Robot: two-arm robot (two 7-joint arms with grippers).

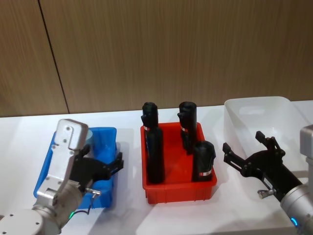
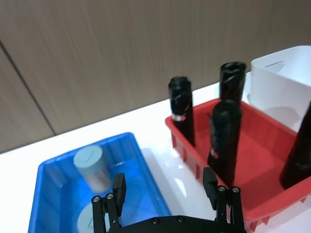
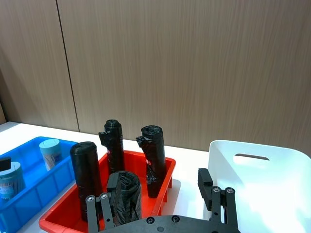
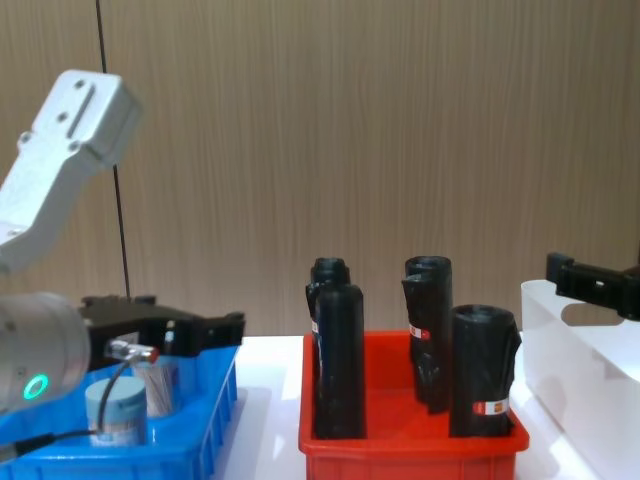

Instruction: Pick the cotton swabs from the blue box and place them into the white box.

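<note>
Two tubs of cotton swabs (image 2: 90,168) with pale blue lids stand in the blue box (image 2: 148,179), also seen from the side as tubs (image 4: 116,411). My left gripper (image 1: 106,177) hovers over the near part of the blue box (image 1: 105,134), open and empty, its fingers (image 2: 119,187) spread wide just above the nearer tub. The white box (image 1: 254,105) stands at the far right. My right gripper (image 1: 244,143) hangs open and empty in front of it, between it and the red bin.
A red bin (image 1: 178,188) with several tall black rolls (image 1: 155,154) sits between the blue and white boxes. A wooden wall runs behind the white table. Bare tabletop lies in front of the bins.
</note>
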